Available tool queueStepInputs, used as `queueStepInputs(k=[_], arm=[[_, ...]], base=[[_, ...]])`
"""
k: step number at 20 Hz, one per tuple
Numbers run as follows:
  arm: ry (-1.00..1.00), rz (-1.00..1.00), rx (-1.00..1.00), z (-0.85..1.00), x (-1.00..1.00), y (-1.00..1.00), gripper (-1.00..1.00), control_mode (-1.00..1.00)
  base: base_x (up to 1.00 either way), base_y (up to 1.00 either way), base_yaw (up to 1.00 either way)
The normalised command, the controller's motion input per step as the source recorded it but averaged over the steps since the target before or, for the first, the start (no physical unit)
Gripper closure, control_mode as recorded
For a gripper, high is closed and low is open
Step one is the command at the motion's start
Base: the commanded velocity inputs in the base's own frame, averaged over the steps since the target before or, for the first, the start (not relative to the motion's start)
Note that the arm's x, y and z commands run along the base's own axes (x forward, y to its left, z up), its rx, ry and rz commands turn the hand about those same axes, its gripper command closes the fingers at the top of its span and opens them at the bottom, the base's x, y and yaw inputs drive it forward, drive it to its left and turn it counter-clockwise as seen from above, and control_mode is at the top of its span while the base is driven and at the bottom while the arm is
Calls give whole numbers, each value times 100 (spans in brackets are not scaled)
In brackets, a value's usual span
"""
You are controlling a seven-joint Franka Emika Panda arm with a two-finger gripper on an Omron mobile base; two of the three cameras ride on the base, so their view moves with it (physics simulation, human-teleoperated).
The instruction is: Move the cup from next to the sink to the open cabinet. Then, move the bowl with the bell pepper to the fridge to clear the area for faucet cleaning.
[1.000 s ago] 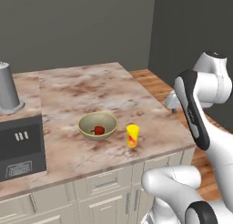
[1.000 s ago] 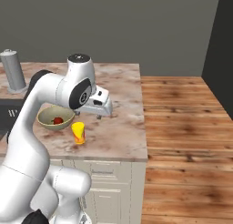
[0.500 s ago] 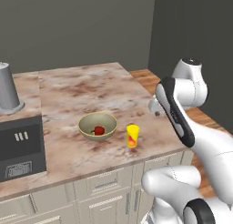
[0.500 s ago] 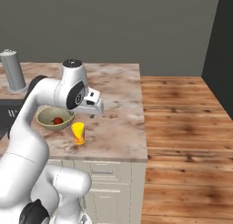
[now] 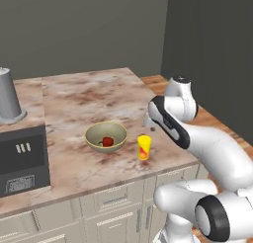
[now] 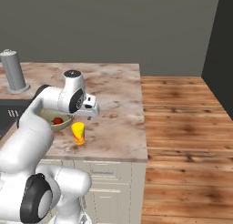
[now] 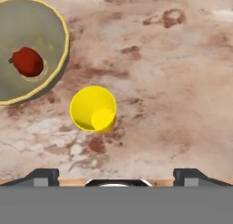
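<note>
Cup upright just beside bowl | gripper hovers above, jaws spread, empty | risk: off-centre descent tips cup into bowl.

A pale grey upright cylinder stands on the marbled counter above cream drawers.

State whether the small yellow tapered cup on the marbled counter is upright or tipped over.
Upright. The small yellow tapered cup shows its round open mouth and bare bottom from above, and it stands on its base.
</note>
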Motion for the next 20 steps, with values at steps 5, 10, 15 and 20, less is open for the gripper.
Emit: queueStepInputs(k=[5, 10, 15, 20], arm=[[6, 0, -2, -46, 49, 0, -100, -100], [3, 0, 0, -52, 31, 0, -100, -100], [0, 0, 0, -46, 7, 0, -100, -100], [0, 0, 0, -40, 5, 0, -100, -100]], base=[[0, 0, 0], [0, 0, 0], [0, 0, 0], [0, 0, 0]])
